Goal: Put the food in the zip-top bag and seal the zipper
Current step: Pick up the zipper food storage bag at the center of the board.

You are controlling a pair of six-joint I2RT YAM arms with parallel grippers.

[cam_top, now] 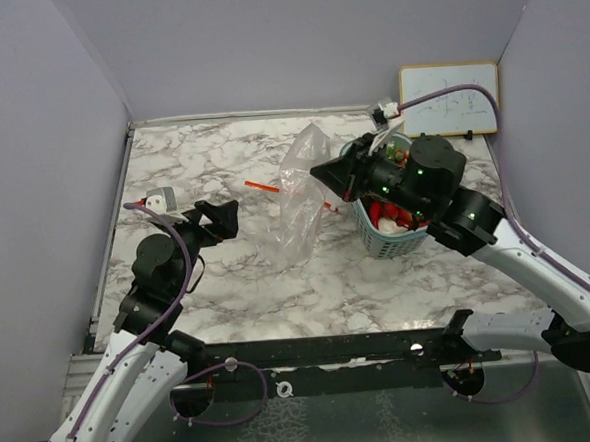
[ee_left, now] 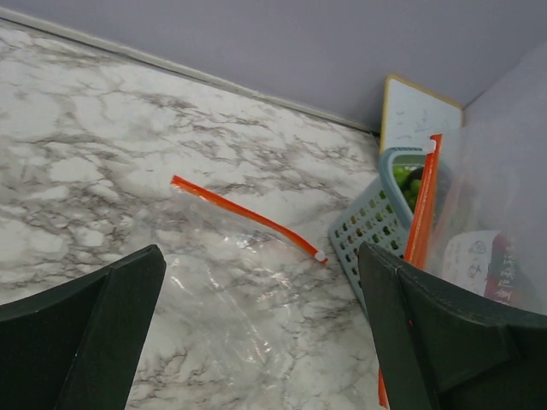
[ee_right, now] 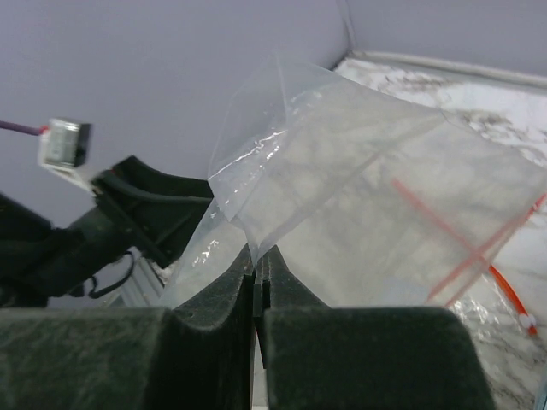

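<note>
No word, number or brand can be read anywhere. The whiteboard (cam_top: 449, 98) by the back wall carries thin dark strokes, too faint to make out. A white label (ee_left: 469, 256) seen through the zip-top bag (ee_left: 513, 171) bears small marks, perhaps printed symbols, also illegible.

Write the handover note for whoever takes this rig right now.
Left gripper: open, empty, over the table beside the bag.
Right gripper: shut on an edge of the zip-top bag, holding it up next to the teal basket.
Food: in the basket; none seen in the bag.
Zipper: unsealed.
Done: bag gripped and raised.
Left: load the food into the bag, then seal the zipper.
</note>
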